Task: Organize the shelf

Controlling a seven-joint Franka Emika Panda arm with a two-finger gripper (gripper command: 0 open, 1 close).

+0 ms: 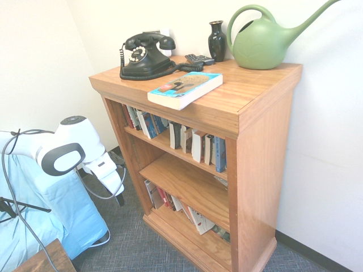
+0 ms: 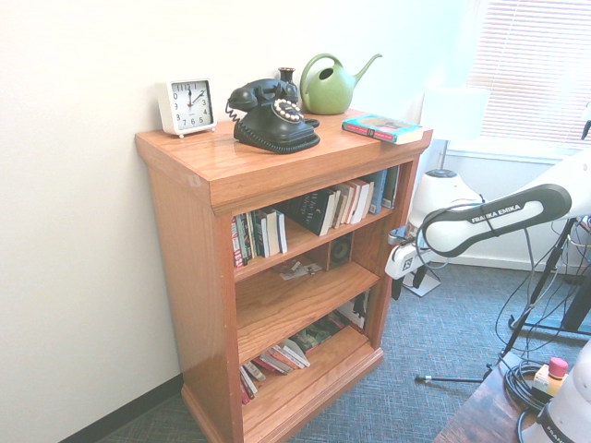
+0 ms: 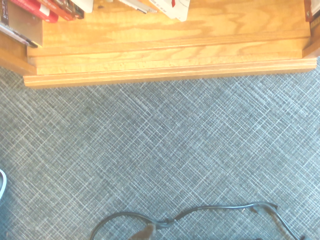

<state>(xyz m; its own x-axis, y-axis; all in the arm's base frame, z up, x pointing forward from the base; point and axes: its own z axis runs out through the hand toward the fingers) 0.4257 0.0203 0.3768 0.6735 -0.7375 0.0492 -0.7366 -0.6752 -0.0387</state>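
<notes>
The shelf [image 1: 249, 90] [image 2: 185, 277] is honey-brown wood and stands against a white wall. A teal-covered book [image 1: 185, 88] [image 2: 381, 127] lies flat near the front edge of its top. Upright and leaning books [image 1: 193, 144] [image 2: 314, 208] fill the upper tier. On the bottom tier more books [image 1: 170, 201] [image 2: 277, 360] lean or lie toppled. My gripper [image 1: 120, 195] [image 2: 408, 284] hangs open and empty in front of the shelf, pointing down at the carpet. The wrist view shows the shelf's base [image 3: 165, 55] and grey carpet.
On the shelf's top stand a black rotary telephone [image 1: 144, 56] [image 2: 272, 115], a green watering can [image 1: 264, 39] [image 2: 328, 85], a dark vase [image 1: 216, 39] and a white clock [image 2: 187, 104]. A blue-draped object [image 1: 57, 215] is behind the arm. A wooden table corner [image 2: 480, 415] is nearby.
</notes>
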